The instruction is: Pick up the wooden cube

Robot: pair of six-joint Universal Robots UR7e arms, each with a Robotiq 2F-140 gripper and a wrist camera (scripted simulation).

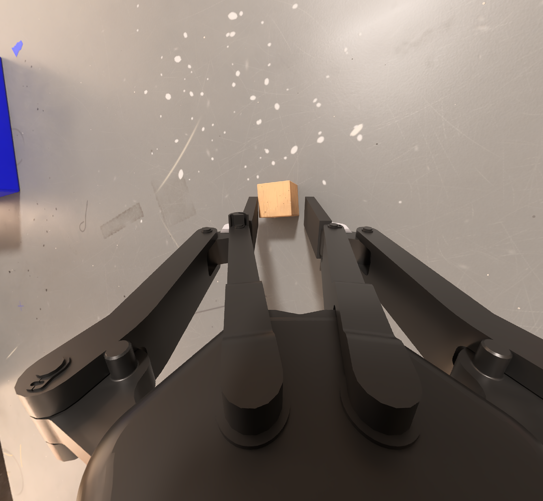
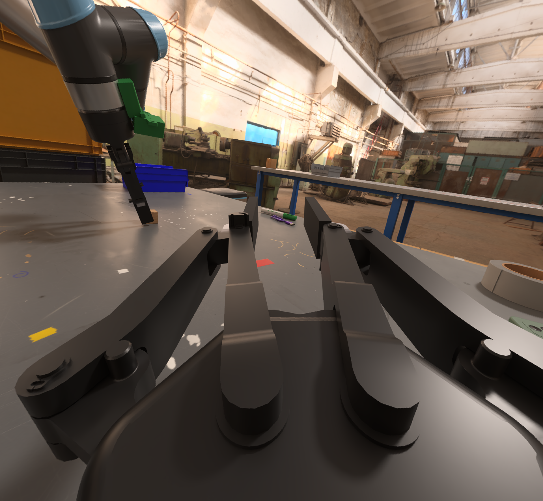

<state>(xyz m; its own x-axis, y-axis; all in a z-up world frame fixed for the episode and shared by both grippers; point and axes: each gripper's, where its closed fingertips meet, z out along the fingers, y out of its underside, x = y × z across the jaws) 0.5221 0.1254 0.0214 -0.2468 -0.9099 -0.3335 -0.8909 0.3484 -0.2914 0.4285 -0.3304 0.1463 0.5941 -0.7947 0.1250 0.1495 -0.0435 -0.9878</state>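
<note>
Right up against our left wrist lens is the dark left tool [image 1: 277, 207], fingers spread a bit, with the wooden cube [image 1: 277, 199] sitting between the tips. Its left side touches one pad [image 1: 250, 210]; the other pad [image 1: 316, 216] is just beside it, with a thin gap, so we're not gripping yet. The cube rests on the grey speckled desk [image 1: 411, 105]. A blue bin [image 1: 7, 125] pokes in far left. Our right tool [image 2: 280, 213] hovers open and empty, well apart from the cube, with a green marker [image 2: 279, 213], a tape roll [image 2: 517, 281] and red tape patch [image 2: 264, 262] on the desk nearby.
</note>
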